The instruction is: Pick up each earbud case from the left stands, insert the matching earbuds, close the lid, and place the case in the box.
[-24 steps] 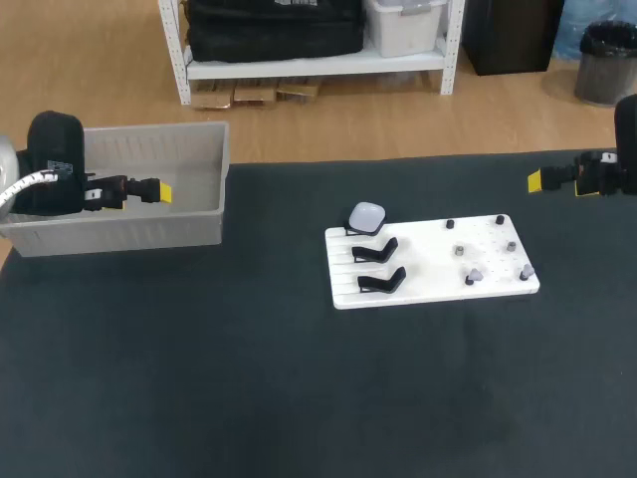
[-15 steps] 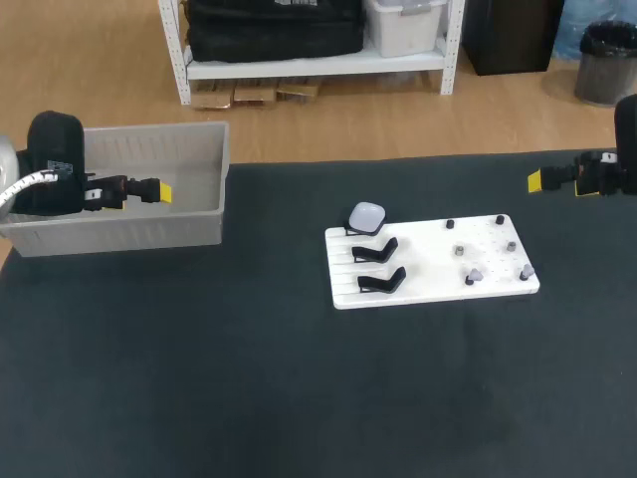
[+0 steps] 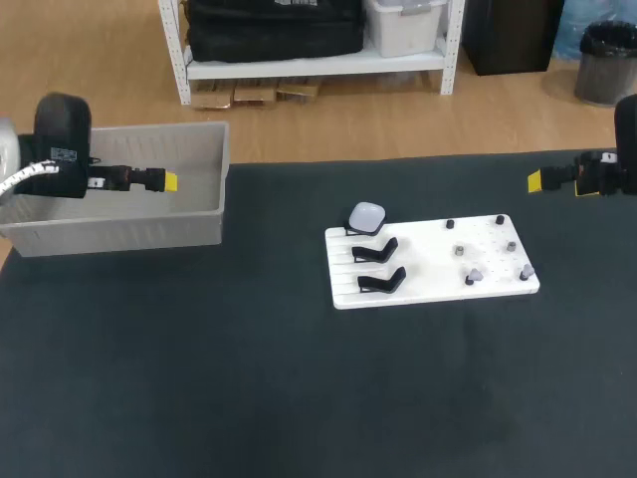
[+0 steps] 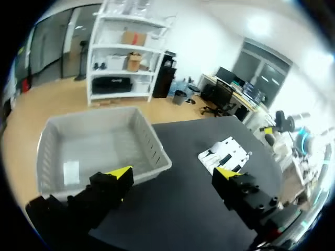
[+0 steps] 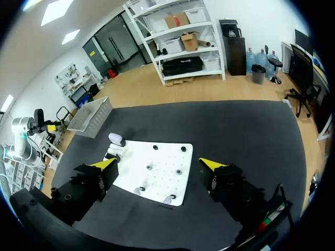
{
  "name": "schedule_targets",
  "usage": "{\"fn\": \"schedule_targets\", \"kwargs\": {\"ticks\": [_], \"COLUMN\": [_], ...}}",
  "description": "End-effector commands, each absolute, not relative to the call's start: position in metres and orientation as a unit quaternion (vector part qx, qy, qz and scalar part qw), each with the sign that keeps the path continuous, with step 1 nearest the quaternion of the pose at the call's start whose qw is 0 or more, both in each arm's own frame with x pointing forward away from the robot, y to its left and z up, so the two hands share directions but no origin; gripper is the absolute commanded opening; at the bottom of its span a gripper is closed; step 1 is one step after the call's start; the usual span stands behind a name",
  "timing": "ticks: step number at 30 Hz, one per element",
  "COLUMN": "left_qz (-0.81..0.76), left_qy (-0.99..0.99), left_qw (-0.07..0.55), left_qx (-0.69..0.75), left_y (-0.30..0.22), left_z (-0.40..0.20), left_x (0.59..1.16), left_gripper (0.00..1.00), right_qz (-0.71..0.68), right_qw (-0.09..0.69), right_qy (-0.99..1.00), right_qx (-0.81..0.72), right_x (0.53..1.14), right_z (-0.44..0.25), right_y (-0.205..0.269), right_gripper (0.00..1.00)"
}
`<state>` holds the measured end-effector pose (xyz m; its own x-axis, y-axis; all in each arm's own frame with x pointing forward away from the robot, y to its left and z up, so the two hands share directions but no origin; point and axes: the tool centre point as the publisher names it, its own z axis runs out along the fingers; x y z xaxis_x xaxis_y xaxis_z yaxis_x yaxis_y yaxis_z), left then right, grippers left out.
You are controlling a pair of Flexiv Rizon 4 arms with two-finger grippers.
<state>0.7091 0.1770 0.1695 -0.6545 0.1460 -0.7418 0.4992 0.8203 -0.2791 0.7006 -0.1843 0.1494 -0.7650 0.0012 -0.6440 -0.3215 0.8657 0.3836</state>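
- Left hand [image 4: 172, 173] hangs above the grey box [image 3: 149, 231] at the worktop's [image 3: 249, 378] left edge, fingers spread and holding nothing.
- Right hand [image 5: 158, 163] hovers at the far right, fingers likewise spread.
- A pale earbud case [image 3: 366, 215] sits at the white board's [image 3: 438, 284] rear-left corner, beside two black stands [image 3: 376, 249].

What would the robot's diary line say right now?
left claw: open, over bin | right claw: open, far right, holding nothing | case: on board, untouched

Black arms [image 3: 62, 139] (white cable [image 3: 27, 180]), yellow fingertips [image 3: 171, 182]
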Motion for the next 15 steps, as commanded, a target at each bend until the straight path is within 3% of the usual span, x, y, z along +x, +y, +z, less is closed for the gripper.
{"fn": "schedule_targets", "kwargs": {"ticks": [1, 7, 15], "left_qz": [-0.388, -0.335, -0.335], "left_qy": [0.595, 0.575, 0.575], "left_qw": [0.467, 0.43, 0.43], "left_qx": [0.527, 0.611, 0.611], "left_y": [0.183, 0.161, 0.161], "left_z": [0.169, 0.179, 0.179], "left_x": [0.703, 0.693, 0.693], "left_gripper": [1.0, 1.0, 1.0], "right_qz": [0.244, 0.244, 0.244], "right_qw": [0.331, 0.331, 0.331], "right_qy": [0.907, 0.907, 0.907], "right_qx": [-0.088, -0.088, -0.088], "right_x": [0.701, 0.701, 0.701], "right_z": [0.149, 0.149, 0.149], "right_y": [-0.184, -0.184, -0.184], "right_gripper": [1.0, 1.0, 1.0]}}
